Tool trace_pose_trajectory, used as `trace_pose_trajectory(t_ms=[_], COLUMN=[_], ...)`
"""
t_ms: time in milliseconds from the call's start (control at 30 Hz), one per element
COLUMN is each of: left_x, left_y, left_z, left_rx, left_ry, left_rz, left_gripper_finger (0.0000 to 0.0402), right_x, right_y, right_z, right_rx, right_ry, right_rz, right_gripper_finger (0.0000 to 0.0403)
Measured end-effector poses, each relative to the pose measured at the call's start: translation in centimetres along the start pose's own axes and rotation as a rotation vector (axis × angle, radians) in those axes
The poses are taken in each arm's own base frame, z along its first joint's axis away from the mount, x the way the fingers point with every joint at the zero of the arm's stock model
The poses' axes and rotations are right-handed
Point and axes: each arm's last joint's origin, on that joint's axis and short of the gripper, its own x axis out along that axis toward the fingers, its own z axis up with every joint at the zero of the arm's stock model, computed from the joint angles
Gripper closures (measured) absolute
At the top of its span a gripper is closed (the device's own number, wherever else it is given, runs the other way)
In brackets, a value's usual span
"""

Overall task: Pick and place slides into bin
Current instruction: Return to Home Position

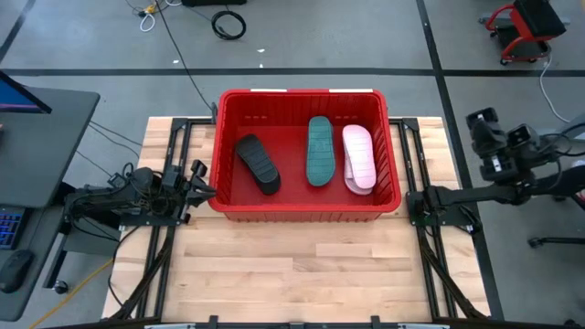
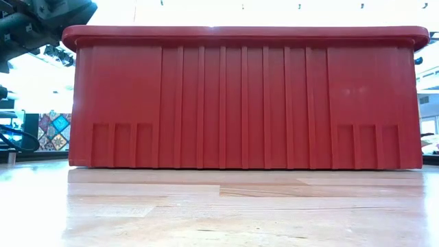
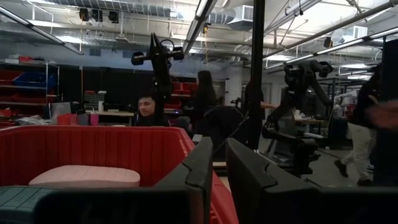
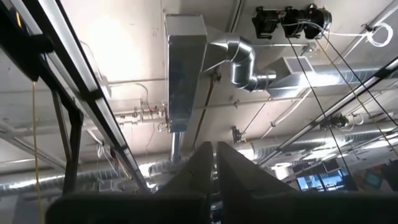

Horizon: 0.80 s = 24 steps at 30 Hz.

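The red bin (image 1: 230, 196) stands on the wooden table, its near wall filling the low view (image 2: 247, 103). Inside it lie a black slide (image 1: 259, 163), a teal slide (image 1: 320, 151) and a pale pink-white slide (image 1: 358, 157), side by side on the bin's floor. The pink slide (image 3: 84, 176) and the teal slide (image 3: 18, 196) also show in the left wrist view. My left gripper (image 1: 205, 186) is slightly open and empty just outside the bin's left wall. My right gripper (image 4: 215, 163) is shut and empty, pointing up at the ceiling, off the table's right edge (image 1: 479, 122).
Black frame rails (image 1: 174, 228) run along the table's left side and others (image 1: 439, 247) along its right. Bare wood (image 1: 302, 265) lies between the bin and the near edge. A desk with a keyboard (image 1: 11, 224) stands left of the table. People (image 3: 146, 109) are in the room beyond.
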Motion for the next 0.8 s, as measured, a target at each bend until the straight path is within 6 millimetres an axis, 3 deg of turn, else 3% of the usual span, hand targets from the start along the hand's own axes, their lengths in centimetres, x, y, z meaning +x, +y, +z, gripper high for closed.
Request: trace_pose_trajectory(t_ms=[267,433,633,800], left_x=[0.0,0.0,0.0,0.0], left_y=[0.0,0.0,0.0,0.0], left_z=[0.0,0.0,0.0,0.0], left_rx=[0.0,0.0,0.0,0.0], left_ry=[0.0,0.0,0.001,0.001], left_rz=[0.0,0.0,0.0,0.0], left_gripper_finger=[0.0345,0.0343,0.0352,0.0351], right_x=[0.0,0.0,-0.7,-2.4], right_y=[-0.1,0.0,0.9,0.3], right_z=[1.7,1.5,-5.9,-11.6], right_rx=[0.012,-0.013,0.005,0.038], right_ry=[-0.048,-0.043,0.084,0.13], right_rz=[-0.001,0.02,0.323,0.214], right_gripper_finger=[0.0375,0.0373,0.0373,0.0373])
